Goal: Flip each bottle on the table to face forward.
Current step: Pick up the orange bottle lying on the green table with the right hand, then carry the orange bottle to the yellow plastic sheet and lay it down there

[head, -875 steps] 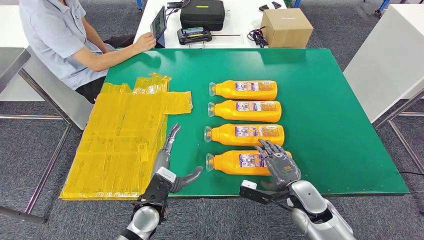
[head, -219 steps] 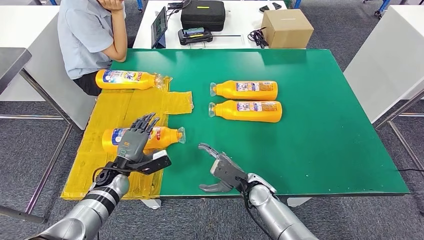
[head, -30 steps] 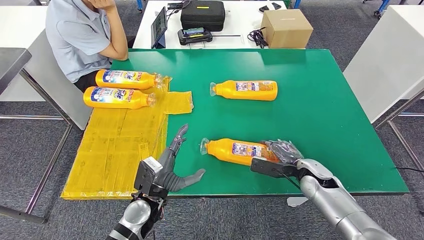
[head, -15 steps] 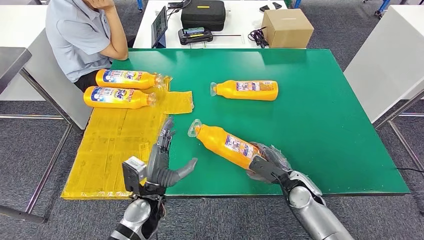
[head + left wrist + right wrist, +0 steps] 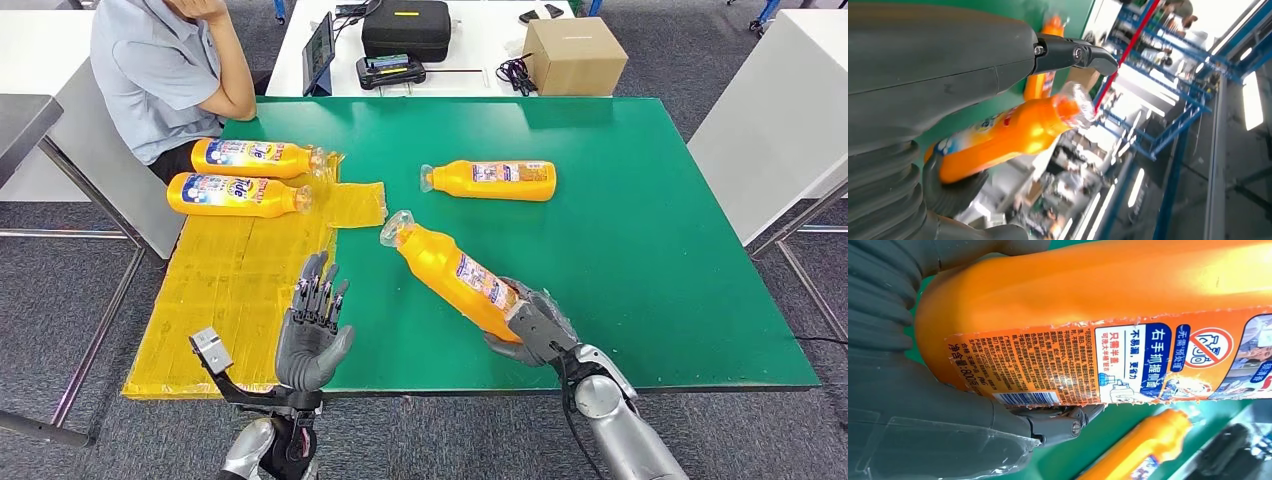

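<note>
Where yellow sheet (image 5: 235, 290) meets green tabletop (image 5: 640, 250): left hand (image 5: 312, 335) raised, fingers apart, holding nothing. Further right: right hand (image 5: 530, 325) gripping base of orange bottle (image 5: 455, 275), base hidden by fingers; bottle tilted above tabletop, clear cap up, back label showing.

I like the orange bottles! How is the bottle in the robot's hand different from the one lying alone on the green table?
The held bottle is gripped at its base by the right hand and tilts up off the green table; the lone bottle lies flat, untouched. The held bottle points slantwise toward the yellow sheet; the lone one lies sideways. Both are orange, clear-capped, back labels up.
</note>
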